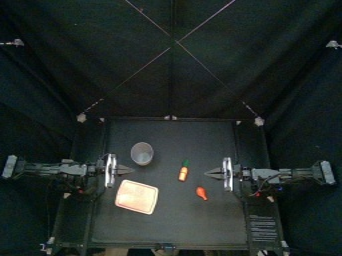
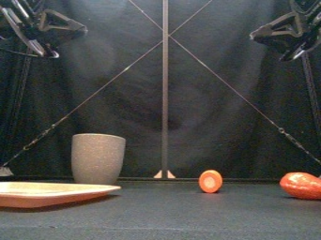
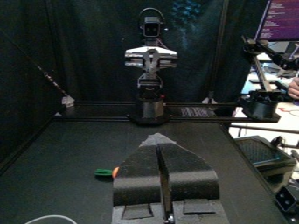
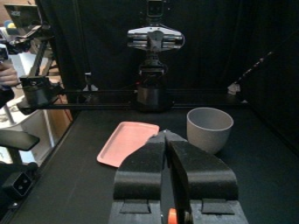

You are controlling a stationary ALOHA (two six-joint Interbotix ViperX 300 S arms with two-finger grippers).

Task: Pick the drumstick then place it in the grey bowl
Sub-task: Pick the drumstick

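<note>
The red drumstick (image 1: 202,193) lies on the table right of centre, toward the front; the front view shows it low at the far right (image 2: 301,185). At the back left of centre stands the grey speckled cup (image 1: 143,152) (image 2: 98,157) (image 4: 211,129), upright. My left gripper (image 1: 110,171) (image 3: 163,175) hovers over the table's left side, shut and holding nothing. Across from it, at the right side, my right gripper (image 1: 227,173) (image 4: 173,166) is shut too, just behind and right of the drumstick. Both hang high above the table (image 2: 32,33) (image 2: 288,33).
A flat pink tray (image 1: 138,196) (image 2: 51,193) (image 4: 126,143) lies front left, before the cup. An orange carrot toy with a green end (image 1: 185,172) (image 2: 211,181) (image 3: 107,172) lies at the centre between the two grippers.
</note>
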